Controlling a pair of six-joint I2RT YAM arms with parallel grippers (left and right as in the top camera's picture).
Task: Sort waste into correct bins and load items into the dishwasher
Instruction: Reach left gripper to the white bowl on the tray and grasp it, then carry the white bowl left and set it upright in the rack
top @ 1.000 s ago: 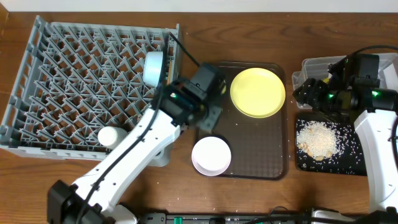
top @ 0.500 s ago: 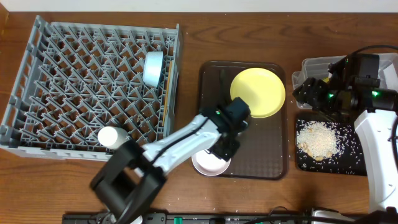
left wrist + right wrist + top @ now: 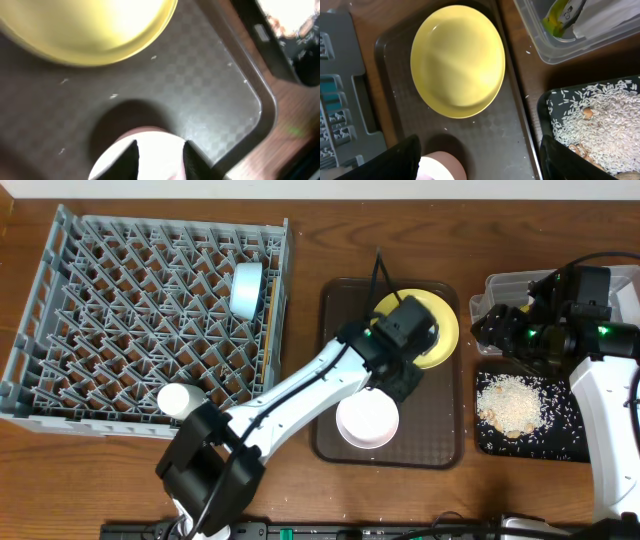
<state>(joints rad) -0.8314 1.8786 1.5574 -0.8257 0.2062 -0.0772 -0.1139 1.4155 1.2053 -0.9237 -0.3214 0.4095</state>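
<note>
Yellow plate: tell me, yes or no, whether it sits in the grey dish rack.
No: the yellow plate lies on the brown tray, beside the dish rack, not in it.

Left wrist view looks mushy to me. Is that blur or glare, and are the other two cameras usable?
Left wrist: motion blur softens the yellow plate rim, and the white bowl at the bottom is washed out. Right wrist: sharp, single rice grains readable, only mild sheen on the plate. Overhead: evenly lit and crisp, dish rack pegs distinct.
</note>
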